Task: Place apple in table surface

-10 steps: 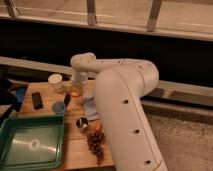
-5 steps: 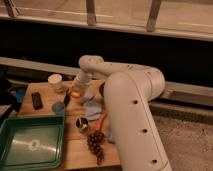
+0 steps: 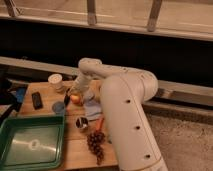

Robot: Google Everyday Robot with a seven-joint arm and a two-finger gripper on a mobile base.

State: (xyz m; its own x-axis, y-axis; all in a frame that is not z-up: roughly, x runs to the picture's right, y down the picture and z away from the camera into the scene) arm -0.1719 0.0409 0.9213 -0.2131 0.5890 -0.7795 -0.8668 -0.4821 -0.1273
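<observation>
The apple [image 3: 75, 99] is small, round and yellow-orange. It sits in my gripper [image 3: 72, 98], which reaches down from the white arm to the back middle of the table surface [image 3: 46, 94]. The dark fingers are opening around the apple, which is at or just above the light brown wood. I cannot tell whether it touches the wood. The arm's large white link fills the right of the view and hides the table's right part.
A green tray [image 3: 20, 131] lies at the front left. A white cup [image 3: 55, 80], a black object [image 3: 36, 100], a blue disc [image 3: 58, 106] and a pale blue cloth [image 3: 92, 108] surround the gripper. A small dark cup [image 3: 81, 123] and dark grapes [image 3: 95, 143] lie nearer.
The arm's large link has stayed roughly in place in the view. The gripper with the apple has come down slightly and stays low over the table.
</observation>
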